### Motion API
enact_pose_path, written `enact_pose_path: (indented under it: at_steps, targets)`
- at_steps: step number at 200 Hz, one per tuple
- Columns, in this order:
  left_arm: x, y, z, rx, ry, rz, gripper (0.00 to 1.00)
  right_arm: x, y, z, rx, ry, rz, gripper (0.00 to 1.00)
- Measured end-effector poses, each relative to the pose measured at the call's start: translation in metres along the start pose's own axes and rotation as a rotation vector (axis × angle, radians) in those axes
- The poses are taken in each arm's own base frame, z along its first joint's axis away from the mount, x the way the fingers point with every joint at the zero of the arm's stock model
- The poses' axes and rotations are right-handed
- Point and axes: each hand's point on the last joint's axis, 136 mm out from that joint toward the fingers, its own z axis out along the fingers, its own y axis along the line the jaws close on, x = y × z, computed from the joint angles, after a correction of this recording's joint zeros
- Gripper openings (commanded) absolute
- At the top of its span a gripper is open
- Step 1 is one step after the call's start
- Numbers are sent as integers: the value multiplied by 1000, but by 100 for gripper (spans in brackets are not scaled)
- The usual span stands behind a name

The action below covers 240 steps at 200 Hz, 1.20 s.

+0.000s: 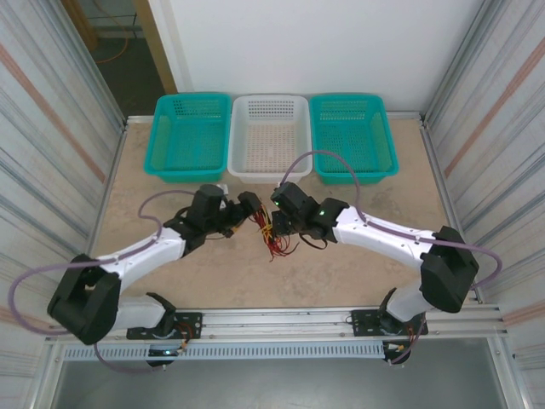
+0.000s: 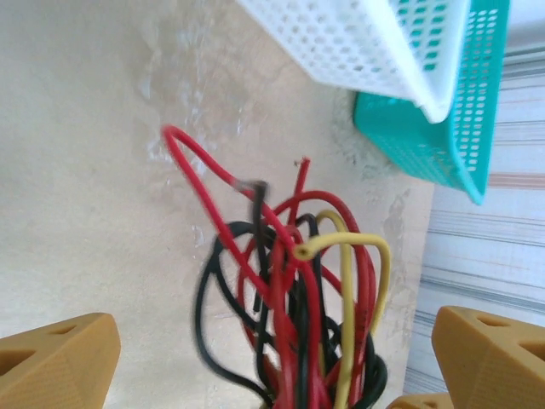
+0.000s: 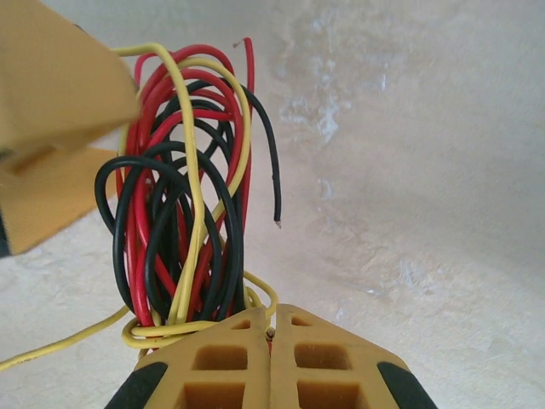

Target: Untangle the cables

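The step in hand looked to be singling out a strand: the right gripper (image 3: 271, 334) pinched the tangled cables (image 3: 183, 213) at mid-table, on the near side of the white basket (image 1: 271, 166), while the left gripper (image 2: 272, 358), fingers spread either side of the loops, would need to close on one wire.

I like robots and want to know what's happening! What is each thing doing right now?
cables: tangled in one bunch.
right gripper: shut on the cables.
left gripper: open, fingers either side of the bunch.
white basket: empty.
left teal basket, right teal basket: empty.
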Motion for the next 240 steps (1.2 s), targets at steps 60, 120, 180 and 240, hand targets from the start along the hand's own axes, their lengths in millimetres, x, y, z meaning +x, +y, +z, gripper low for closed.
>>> enact_pose_path:
  at_steps: [60,120,180,240]
  targets:
    - [16,-12,-20,51,126,114,99,-15,6,-17,-13,-30,-116,0]
    - [22,-35,-15,92,182,168,97,-11,23,-26,-34,-35,-221,0]
    - [21,-35,-6,83,229,193,77,-15,39,-39,-44,-78,-285,0]
    - [21,-48,-8,149,245,164,18,-17,38,-43,-24,-84,-294,0]
